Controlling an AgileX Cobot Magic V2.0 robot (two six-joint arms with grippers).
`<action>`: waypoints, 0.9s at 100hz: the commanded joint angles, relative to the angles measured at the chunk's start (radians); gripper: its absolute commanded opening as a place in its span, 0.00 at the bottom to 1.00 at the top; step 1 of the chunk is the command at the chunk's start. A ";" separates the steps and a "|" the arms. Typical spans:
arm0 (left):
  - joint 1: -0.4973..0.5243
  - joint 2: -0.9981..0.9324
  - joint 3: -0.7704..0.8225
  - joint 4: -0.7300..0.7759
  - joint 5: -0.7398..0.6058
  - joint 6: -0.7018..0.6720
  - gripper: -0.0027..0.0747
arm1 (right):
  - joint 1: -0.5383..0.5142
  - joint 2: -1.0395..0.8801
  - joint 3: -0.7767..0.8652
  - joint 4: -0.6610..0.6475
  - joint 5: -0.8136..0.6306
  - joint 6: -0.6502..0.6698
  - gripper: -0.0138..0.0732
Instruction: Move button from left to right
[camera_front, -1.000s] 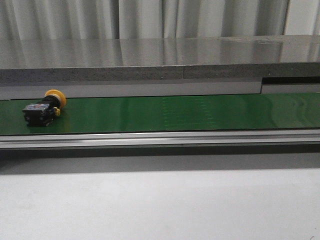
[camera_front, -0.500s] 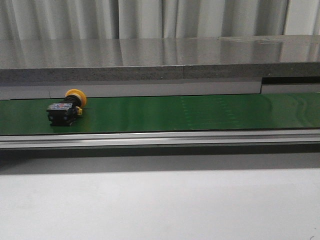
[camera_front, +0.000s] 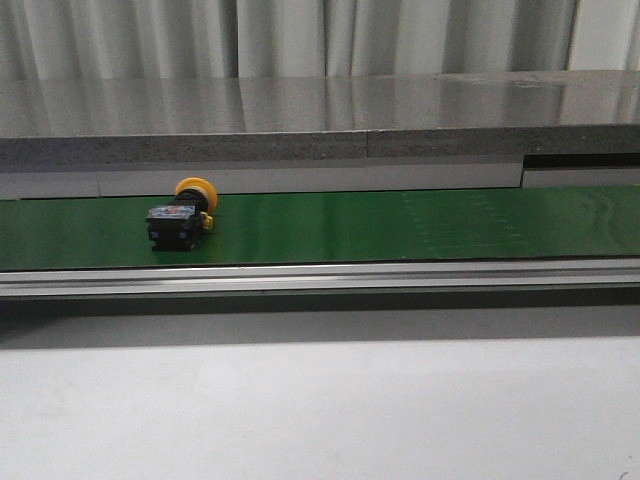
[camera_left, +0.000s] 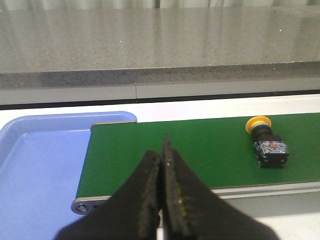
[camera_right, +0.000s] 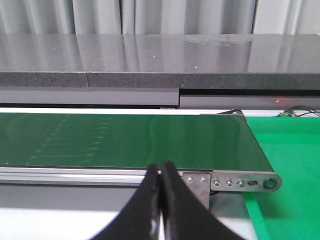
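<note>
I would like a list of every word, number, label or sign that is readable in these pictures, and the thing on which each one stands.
No text can be read in any view.
Small push-button with a round yellow-orange head and a dark boxy body: red and blue marks on the body, too small and blurred to read.
Green conveyor belt: faint pale dashes only, no letters.
Grey stone-like counter: no markings.
</note>
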 joint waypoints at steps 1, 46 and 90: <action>-0.007 0.005 -0.028 -0.012 -0.082 0.002 0.01 | 0.004 -0.021 -0.017 -0.009 -0.085 -0.001 0.08; -0.007 0.005 -0.028 -0.012 -0.082 0.002 0.01 | 0.004 -0.013 -0.098 0.019 -0.103 -0.001 0.08; -0.007 0.005 -0.028 -0.012 -0.082 0.002 0.01 | 0.004 0.323 -0.527 0.023 0.362 -0.001 0.08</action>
